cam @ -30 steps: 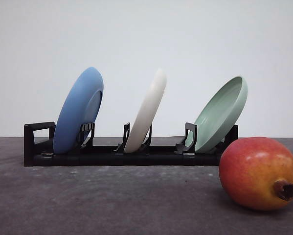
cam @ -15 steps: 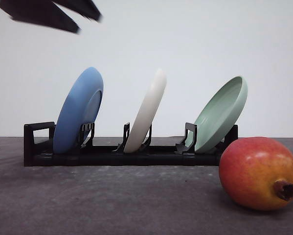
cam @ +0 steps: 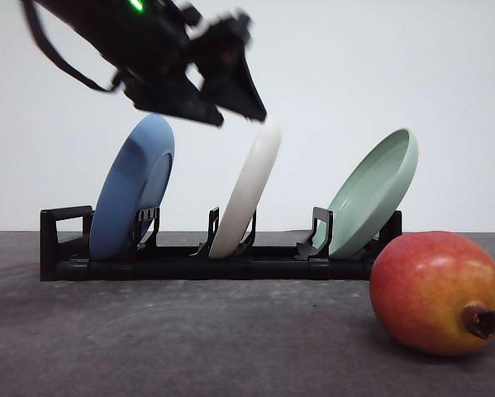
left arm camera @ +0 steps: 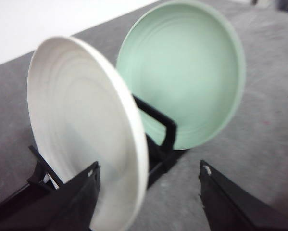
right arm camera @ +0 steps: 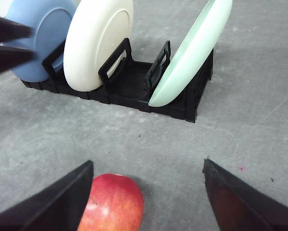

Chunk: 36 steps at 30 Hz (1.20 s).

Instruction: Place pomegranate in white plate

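The pomegranate (cam: 437,294) lies on the grey table at the front right, its dark calyx facing right. The white plate (cam: 251,186) stands on edge in the middle slot of a black rack (cam: 189,265). My left gripper (cam: 243,118) hangs open just above the white plate's top rim. In the left wrist view the white plate (left arm camera: 81,130) has its rim between the spread fingers (left arm camera: 81,202), close to one of them. My right gripper (right arm camera: 146,192) is open above the table, and the pomegranate (right arm camera: 112,204) lies near one of its fingers (right arm camera: 57,202), untouched.
A blue plate (cam: 131,186) leans in the rack's left slot and a pale green plate (cam: 371,194) in the right slot. The green plate (left arm camera: 182,72) stands to the right of the white one. Bare grey table (cam: 189,339) spreads in front of the rack.
My left arm has swept in from the upper left, down and to the right, and now hangs over the white plate's top rim. Plates and pomegranate have not moved.
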Motion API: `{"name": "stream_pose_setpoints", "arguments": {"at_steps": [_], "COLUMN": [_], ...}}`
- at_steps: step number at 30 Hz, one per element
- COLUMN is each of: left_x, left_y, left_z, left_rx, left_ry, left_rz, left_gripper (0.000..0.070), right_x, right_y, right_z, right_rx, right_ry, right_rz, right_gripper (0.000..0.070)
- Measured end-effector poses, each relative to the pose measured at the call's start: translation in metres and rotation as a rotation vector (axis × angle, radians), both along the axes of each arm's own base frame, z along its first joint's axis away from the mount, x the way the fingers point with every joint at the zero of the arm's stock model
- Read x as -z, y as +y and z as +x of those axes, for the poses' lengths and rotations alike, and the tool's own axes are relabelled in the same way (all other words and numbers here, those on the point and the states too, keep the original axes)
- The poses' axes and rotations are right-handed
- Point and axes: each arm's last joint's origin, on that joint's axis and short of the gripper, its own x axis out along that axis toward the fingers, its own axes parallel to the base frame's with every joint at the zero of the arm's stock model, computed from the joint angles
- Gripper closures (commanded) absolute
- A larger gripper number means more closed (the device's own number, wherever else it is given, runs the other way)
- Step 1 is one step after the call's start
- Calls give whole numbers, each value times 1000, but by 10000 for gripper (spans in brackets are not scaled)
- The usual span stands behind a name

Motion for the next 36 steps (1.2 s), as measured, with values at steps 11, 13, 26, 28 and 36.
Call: {"name": "stream_pose_setpoints", "arguments": {"at_steps": [11,13,26,28,36], "left_x": [22,24,24,23,20], "left_y": [-35,-36,-36,-36,-36], "left_z": [40,41,41,42,41], "left_rx": [-47,-48,-71,-76,-95], "left_ry": [68,73,103,108,123], "left_rz": [23,28,-10,-17,-52], "left_gripper": [323,342,690,694,694], "right_x": [0,0,0,0,0], "right_y": [0,0,0,0,0], "right_z": [0,0,0,0,0], "right_rx": [0,0,0,0,0], "right_ry": [0,0,0,0,0], "right_rz": [0,0,0,0,0], "right_gripper": [241,240,240,240,240]}}
